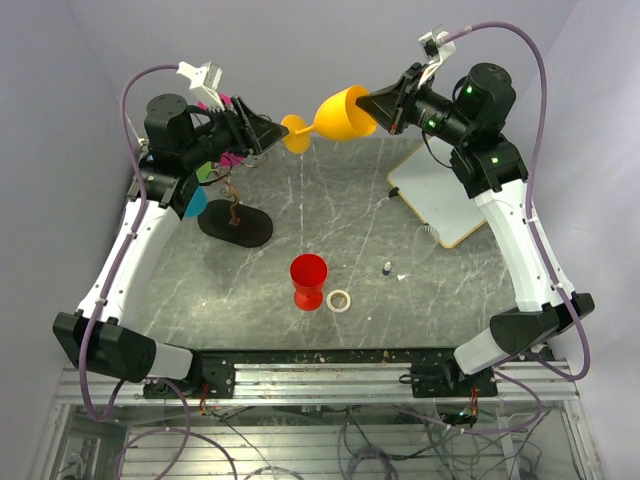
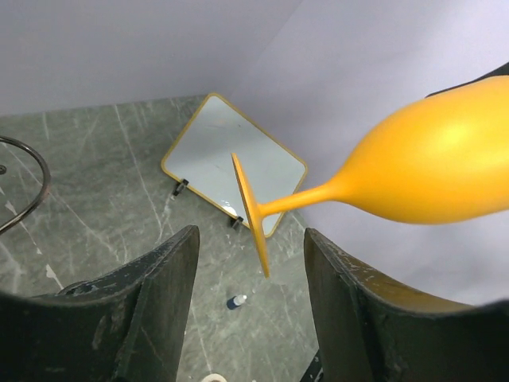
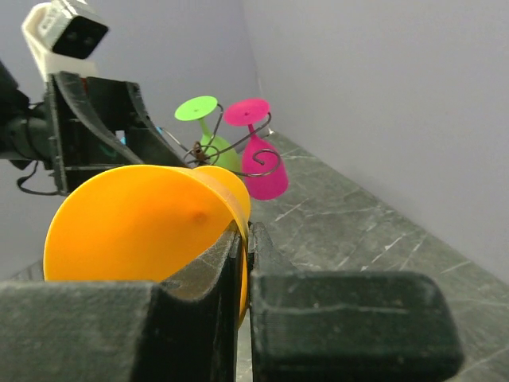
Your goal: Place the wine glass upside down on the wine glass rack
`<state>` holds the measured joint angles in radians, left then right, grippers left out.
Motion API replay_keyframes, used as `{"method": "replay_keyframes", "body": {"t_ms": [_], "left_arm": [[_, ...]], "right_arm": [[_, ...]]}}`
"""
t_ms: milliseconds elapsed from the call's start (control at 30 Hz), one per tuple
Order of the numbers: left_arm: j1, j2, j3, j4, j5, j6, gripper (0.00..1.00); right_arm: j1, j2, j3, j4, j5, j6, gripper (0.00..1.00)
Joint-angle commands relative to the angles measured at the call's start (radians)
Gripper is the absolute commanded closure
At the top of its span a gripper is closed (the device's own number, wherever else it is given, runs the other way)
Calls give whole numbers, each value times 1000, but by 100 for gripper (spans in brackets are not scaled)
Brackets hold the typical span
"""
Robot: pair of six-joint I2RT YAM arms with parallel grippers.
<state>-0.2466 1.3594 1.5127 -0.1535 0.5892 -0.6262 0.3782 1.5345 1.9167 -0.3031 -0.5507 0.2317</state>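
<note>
The orange wine glass hangs in the air above the far edge of the desk, lying on its side. Its bowl points to the right arm and its flat round foot to the left arm. It is opaque and smooth, one even orange all over, with a deep rounded bowl that narrows into a short thin stem.

The right gripper is clamped on the rim of the bowl. In the right wrist view its fingers pinch the wall of the bowl between them, one inside and one outside.

The left gripper has its jaws apart. In its own wrist view the foot stands edge-on in the gap ahead of the two dark fingers and touches neither (how far ahead cannot be judged).

The wine glass rack stands near the left edge of the desk on its black oval base, just below the left arm. A green glass and a pink glass hang upside down from its curled wire arms, and something blue shows beside it.

A red wine glass stands near the middle of the desk toward the near edge, with a small white ring just beside it. A yellow-framed whiteboard lies by the right edge.
</note>
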Motion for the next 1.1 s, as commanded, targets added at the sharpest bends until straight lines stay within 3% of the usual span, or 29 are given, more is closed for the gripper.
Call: {"method": "replay_keyframes", "body": {"t_ms": [0, 400, 633, 933, 1067], "left_arm": [[-22, 10, 9, 49, 10, -37, 36], [-36, 42, 6, 34, 45, -52, 63], [-35, 32, -8, 49, 59, -48, 91], [-20, -42, 7, -9, -3, 59, 93], [46, -79, 23, -45, -25, 96, 93]], "right_arm": [[5, 4, 20, 33, -47, 33, 100], [9, 15, 7, 45, -55, 31, 100], [11, 6, -20, 58, -64, 19, 100], [11, -64, -68, 2, -26, -122, 48], [10, -116, -79, -55, 29, -228, 37]]}}
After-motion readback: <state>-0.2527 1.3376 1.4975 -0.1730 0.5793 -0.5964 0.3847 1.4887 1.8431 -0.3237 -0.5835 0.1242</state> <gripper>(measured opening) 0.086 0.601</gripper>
